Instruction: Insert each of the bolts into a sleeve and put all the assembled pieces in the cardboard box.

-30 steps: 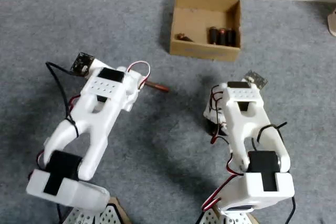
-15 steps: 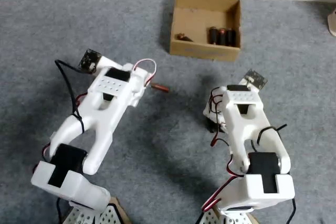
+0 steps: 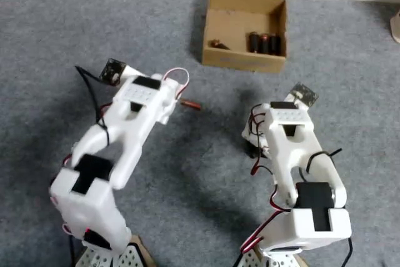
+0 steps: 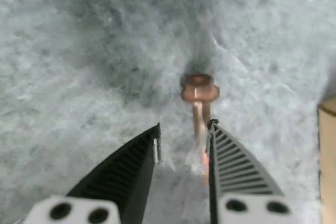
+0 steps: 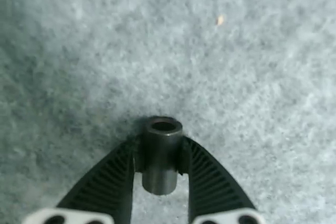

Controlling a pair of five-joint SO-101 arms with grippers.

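From above you see the left arm (image 3: 125,132) stretched over the grey mat (image 3: 187,186). Its tip is just beside a bolt (image 3: 191,104), which lies flat on the mat. The box (image 3: 215,14) stands beyond the bolt, well apart from it. Inside it there is a row of dark pieces (image 3: 264,43) against the near wall and one coppery piece (image 3: 219,45) off to their side. Your right arm (image 3: 287,136) is across from the left one, and its own body covers its tip.

In the left wrist view, your left gripper (image 4: 184,128) has its jaws clearly parted. The bolt's shaft runs in between them, close along one finger (image 4: 231,161), and the other finger stands clear of it. The flanged head sits out past the fingertips on the mat. You cannot tell whether the shaft touches the near finger.

In the right wrist view, your right gripper (image 5: 159,146) has closed its jaws on the black sleeve (image 5: 161,129), with a finger pressed against each side. The sleeve's open end faces up toward the wrist camera.
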